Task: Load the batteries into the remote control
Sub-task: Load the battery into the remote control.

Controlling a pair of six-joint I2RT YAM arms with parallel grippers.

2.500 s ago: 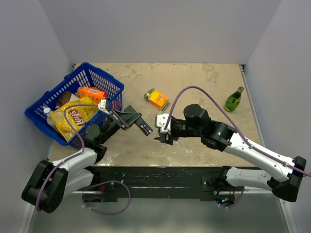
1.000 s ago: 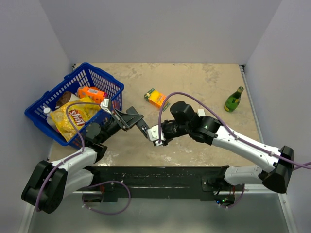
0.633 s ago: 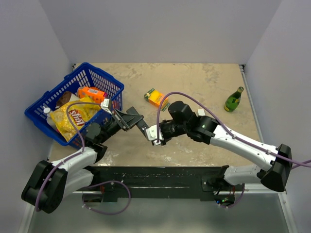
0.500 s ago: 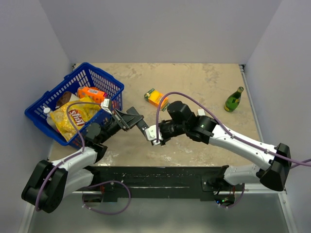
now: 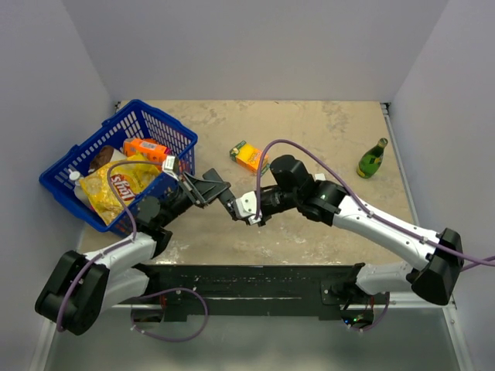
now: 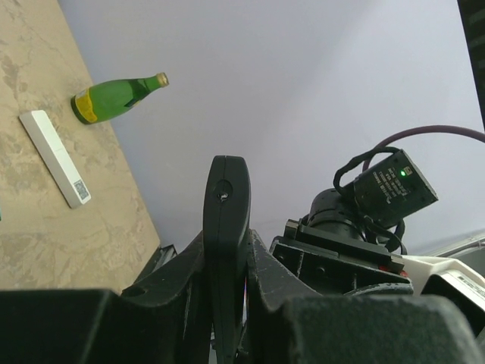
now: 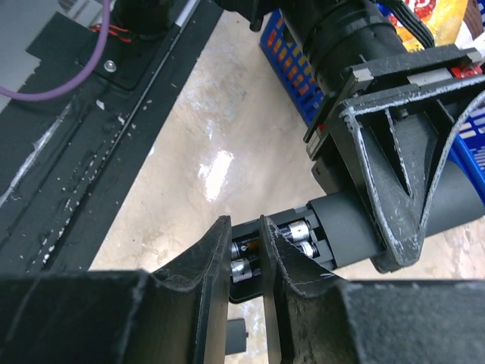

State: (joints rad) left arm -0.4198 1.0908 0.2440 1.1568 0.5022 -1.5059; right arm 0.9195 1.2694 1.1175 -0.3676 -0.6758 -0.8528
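Note:
My left gripper (image 5: 210,189) is shut on the black remote control (image 5: 227,202), holding it off the table with its free end pointing at the right arm. In the left wrist view the remote (image 6: 226,220) stands edge-on between the fingers. The remote's (image 7: 356,224) battery bay is open, and the batteries (image 7: 295,231) lie side by side inside it. My right gripper (image 7: 244,227) has its fingertips at that bay, jaws a narrow gap apart, with the batteries showing through the gap. A small black cover (image 7: 236,339) lies on the table below.
A blue basket (image 5: 93,151) holding a chips bag (image 5: 124,189) stands at the left, just behind the left arm. An orange box (image 5: 251,158) lies mid-table, and a green bottle (image 5: 373,158) at the far right. A white bar (image 6: 54,155) lies on the table.
My right gripper has moved left onto the end of the remote, and its jaws have narrowed. The left arm and the remote have held still.

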